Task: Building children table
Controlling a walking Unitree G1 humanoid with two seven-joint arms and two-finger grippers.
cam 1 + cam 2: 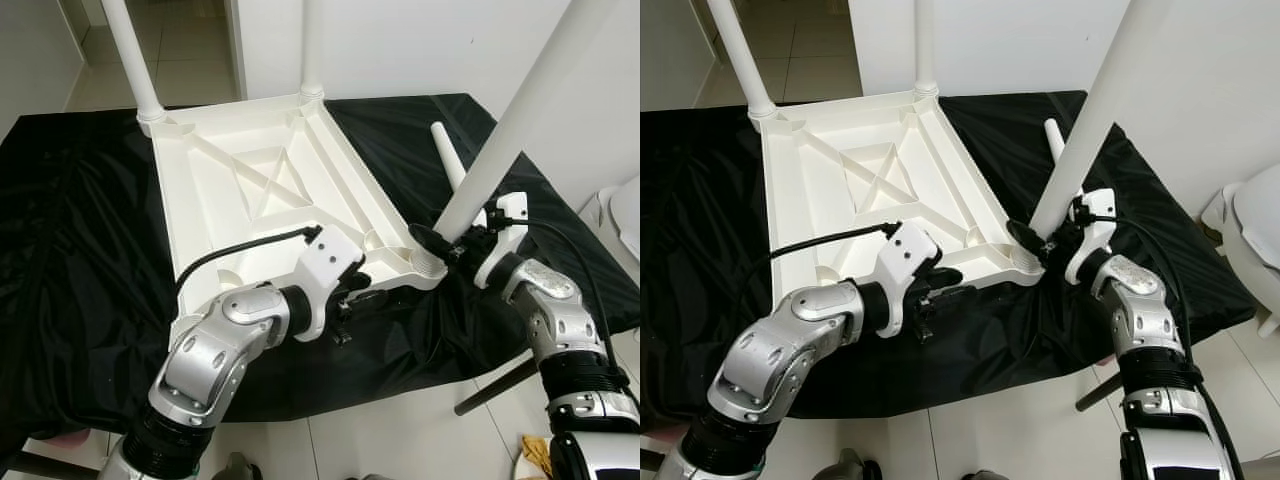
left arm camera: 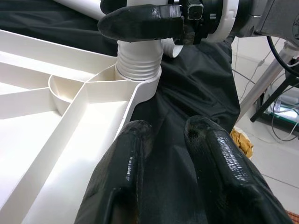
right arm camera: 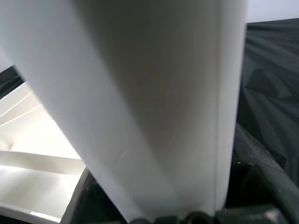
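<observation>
Left eye view — tabletop: the white plastic tabletop point(image 1: 270, 190) lies upside down on the black cloth point(image 1: 80, 230) that covers the counter; ribbed underside up, stiff moulded webs, smooth and glossy.
Left eye view — legs: two legs point(image 1: 130, 55) stand in the far corner sockets; a third leg point(image 1: 520, 110) leans into the near right corner socket point(image 1: 428, 268); a spare leg point(image 1: 450, 160) lies on the cloth just beyond it.
Left eye view — right hand: the right hand point(image 1: 455, 243) is clamped round the base of the third leg, just above the socket.
Right eye view — left hand: the left hand point(image 1: 945, 285) rests at the near edge of the tabletop, fingers nearly together with nothing between them.
Left wrist view — joint: the threaded collar point(image 2: 139, 65) of the leg sits above the socket rim, ridges exposed — judged not fully seated.
Left wrist view — fingers: two black fingertips point(image 2: 126, 154) hover over the cloth beside the rim, a narrow gap between them, holding nothing.
Right wrist view — grip: the leg's smooth white tube point(image 3: 154, 102) runs between the fingers, held firmly.
Handling — judgement: hollow plastic, likely light and rigid but slick; the long leg gives leverage, so hold low near the collar and steady the tabletop at its rim.
</observation>
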